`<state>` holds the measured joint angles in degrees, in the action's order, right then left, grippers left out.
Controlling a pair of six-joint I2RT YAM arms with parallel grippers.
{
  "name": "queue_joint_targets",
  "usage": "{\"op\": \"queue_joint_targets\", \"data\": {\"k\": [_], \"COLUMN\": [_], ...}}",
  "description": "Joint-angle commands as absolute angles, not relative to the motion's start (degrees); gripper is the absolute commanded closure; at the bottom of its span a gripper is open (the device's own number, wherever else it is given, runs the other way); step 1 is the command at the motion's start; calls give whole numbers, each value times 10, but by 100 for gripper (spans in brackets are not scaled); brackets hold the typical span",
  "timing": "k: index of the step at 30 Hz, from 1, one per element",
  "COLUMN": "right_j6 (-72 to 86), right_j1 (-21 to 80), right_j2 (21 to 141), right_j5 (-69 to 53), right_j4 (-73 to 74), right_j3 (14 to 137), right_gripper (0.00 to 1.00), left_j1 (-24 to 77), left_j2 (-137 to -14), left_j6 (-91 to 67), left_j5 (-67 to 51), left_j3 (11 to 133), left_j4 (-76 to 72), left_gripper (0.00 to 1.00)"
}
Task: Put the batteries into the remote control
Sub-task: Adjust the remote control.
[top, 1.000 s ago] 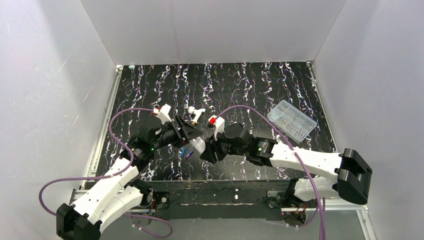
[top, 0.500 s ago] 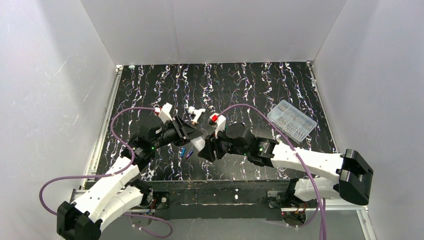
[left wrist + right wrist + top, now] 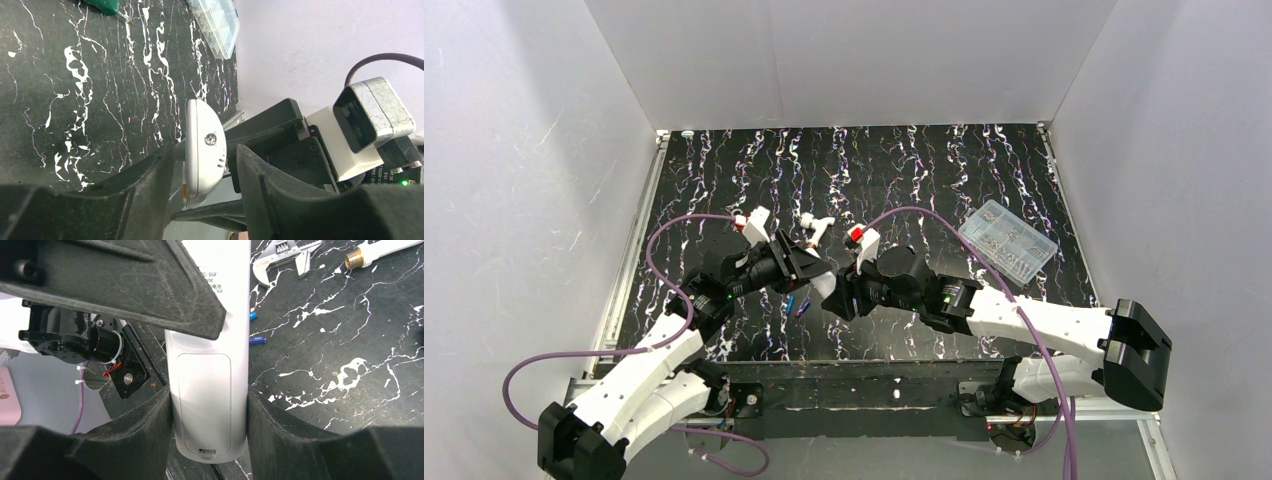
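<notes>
Left arm [image 3: 639, 365] and right arm [image 3: 1024, 320] angled inward, wrists meeting at remote control [image 3: 822, 284]. Right gripper [image 3: 209, 405] clamped remote's long edges near rounded end. Left gripper [image 3: 205, 150] straddled remote's other end edge-on; slight gap at one finger, grip unclear.

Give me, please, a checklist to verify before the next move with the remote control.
1. Right claw grips the remote control: ok.
2. Left claw closed firmly on it: cannot tell; a gap shows beside one finger.
3. Battery cover taken off: not ok, it sits in place.
4. Batteries loaded: not ok, both lie on the table.
5. Batteries free to pick: ok, nothing covers them.
</notes>
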<state>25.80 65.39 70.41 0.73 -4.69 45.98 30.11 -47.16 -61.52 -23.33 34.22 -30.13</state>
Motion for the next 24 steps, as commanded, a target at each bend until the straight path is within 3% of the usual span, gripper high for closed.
{"op": "queue_joint_targets", "data": {"k": [1, 5, 9, 14, 18, 22, 24], "right_j6": [266, 266, 264, 256, 242, 233, 229], "right_j1": [656, 656, 656, 656, 656, 656, 656], "right_j2": [687, 686, 687, 685, 677, 660, 649], "right_j5": [28, 25, 21, 20, 23, 22, 19], "right_j4": [-76, -77, -76, -74, -64, -63, -67], "right_j3": [458, 459, 458, 460, 466, 465, 463], "right_gripper": [99, 99, 99, 99, 81, 49, 39], "left_j1": [301, 301, 301, 301, 301, 301, 301], "left_j2": [-468, -469, -468, -467, -463, -457, -455], "left_j6": [-611, -613, -612, -611, -608, -598, -598], "left_j5": [-253, -253, -251, -250, -245, -247, -249], "left_j3": [346, 343, 342, 341, 342, 341, 341], "left_j4": [-318, -322, -322, -317, -302, -303, -307], "left_gripper": [51, 56, 73, 83, 100, 100, 100]}}
